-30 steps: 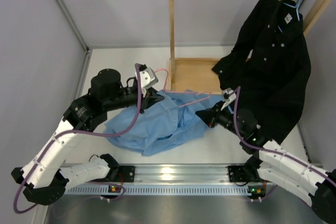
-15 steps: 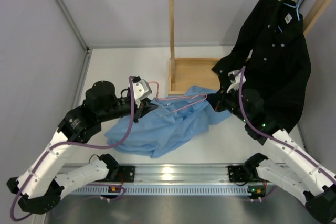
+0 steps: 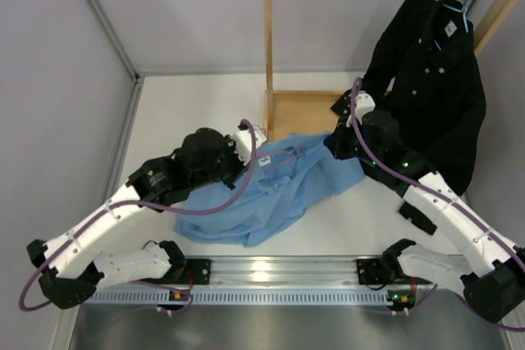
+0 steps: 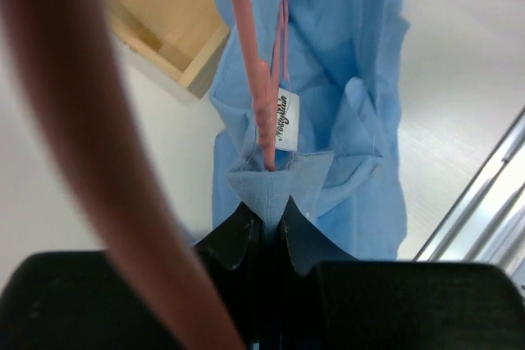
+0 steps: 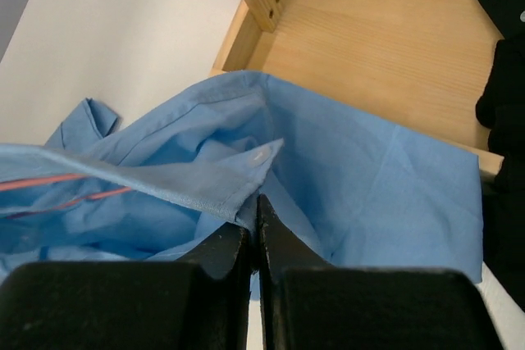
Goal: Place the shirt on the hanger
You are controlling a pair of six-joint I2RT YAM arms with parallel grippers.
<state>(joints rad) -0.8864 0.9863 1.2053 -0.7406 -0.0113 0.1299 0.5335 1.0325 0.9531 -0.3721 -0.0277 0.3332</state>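
Observation:
The light blue shirt (image 3: 275, 194) lies crumpled on the table between my arms. The pink wire hanger (image 3: 285, 153) lies partly inside its upper edge. My left gripper (image 3: 249, 160) is shut on the collar (image 4: 267, 182). The hanger's pink wire (image 4: 253, 79) runs into the collar beside the label, just above the gripper (image 4: 267, 220). My right gripper (image 3: 340, 143) is shut on a buttoned edge of the shirt (image 5: 246, 165) and holds it up; it also shows in the right wrist view (image 5: 255, 225). Pink wire shows through the cloth (image 5: 49, 181).
A wooden rack (image 3: 268, 47) with a flat base (image 3: 299, 112) stands behind the shirt, its base close to my right gripper (image 5: 385, 47). A black collared shirt (image 3: 431, 96) hangs from its rail on a pale blue hanger (image 3: 469, 7). Grey walls enclose the left and back.
My right gripper has moved back and up toward the rack base with the shirt edge. My left gripper has moved down. The shirt has shifted right.

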